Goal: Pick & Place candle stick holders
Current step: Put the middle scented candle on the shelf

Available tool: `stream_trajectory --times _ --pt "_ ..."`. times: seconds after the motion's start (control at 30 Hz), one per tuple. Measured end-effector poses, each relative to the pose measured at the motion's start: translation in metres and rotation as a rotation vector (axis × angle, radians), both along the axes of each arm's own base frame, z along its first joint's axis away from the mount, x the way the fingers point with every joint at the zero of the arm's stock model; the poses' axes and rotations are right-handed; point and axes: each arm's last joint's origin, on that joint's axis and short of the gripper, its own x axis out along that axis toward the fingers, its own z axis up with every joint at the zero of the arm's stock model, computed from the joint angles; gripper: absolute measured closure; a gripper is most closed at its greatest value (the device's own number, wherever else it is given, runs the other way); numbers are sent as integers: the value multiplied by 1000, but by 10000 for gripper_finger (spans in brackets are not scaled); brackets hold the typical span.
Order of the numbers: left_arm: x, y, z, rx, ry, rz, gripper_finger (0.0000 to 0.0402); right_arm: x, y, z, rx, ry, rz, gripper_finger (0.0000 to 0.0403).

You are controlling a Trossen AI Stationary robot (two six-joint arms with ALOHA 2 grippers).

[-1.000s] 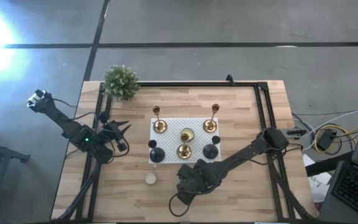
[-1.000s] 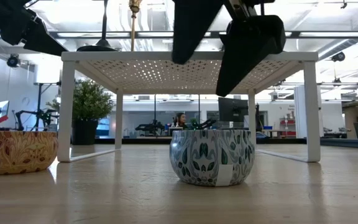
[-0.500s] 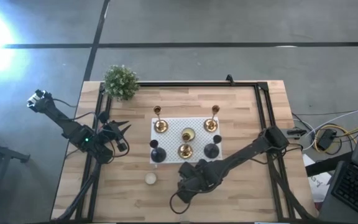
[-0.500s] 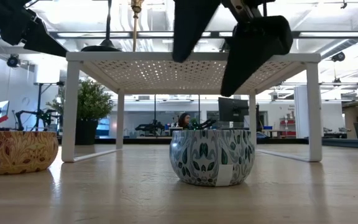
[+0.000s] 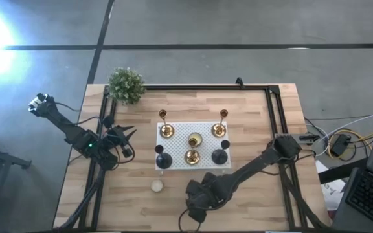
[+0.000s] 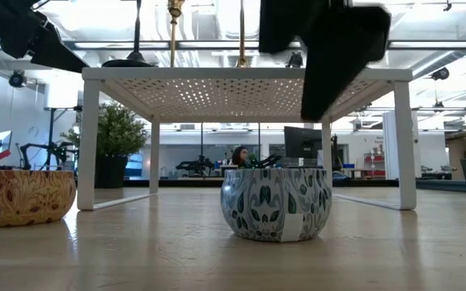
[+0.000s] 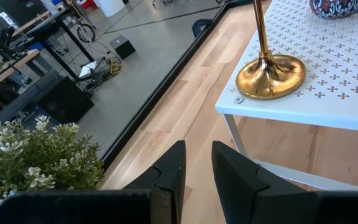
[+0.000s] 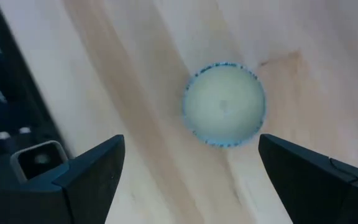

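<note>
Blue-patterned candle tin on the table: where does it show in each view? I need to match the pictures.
High view: the round blue-patterned candle tin with a cream top is hidden under the right gripper, just below the stand's lower edge.
Low view: centre foreground.
Right wrist view: mid-picture, seen from above.
Left wrist view: not in it.
Shared landmark: the white perforated stand.

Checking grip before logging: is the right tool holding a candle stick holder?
No, the right tool is open and empty above a round candle on the table.

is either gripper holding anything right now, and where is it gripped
Nothing is held. The right gripper hangs open above a small round candle; the left gripper is nearly closed, empty.
</note>
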Motion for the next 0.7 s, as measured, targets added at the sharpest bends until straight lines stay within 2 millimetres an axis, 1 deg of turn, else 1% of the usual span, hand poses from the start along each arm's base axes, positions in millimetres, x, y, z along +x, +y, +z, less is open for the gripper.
stream_trajectory --times 0.07,0.17,0.4,0.6,0.7 --pt "0 0 0 0 1 0 319 -1 4 6 23 -11 -39 39" --pt "0 0 0 0 1 0 319 -5 8 8 36 2 -90 39" --pt "0 0 0 0 0 0 319 -7 6 -4 82 32 -290 39" --pt "0 0 0 0 0 0 319 0 -4 -8 94 20 -339 39" --pt "0 0 0 0 0 0 319 6 -7 -14 105 18 -334 39"
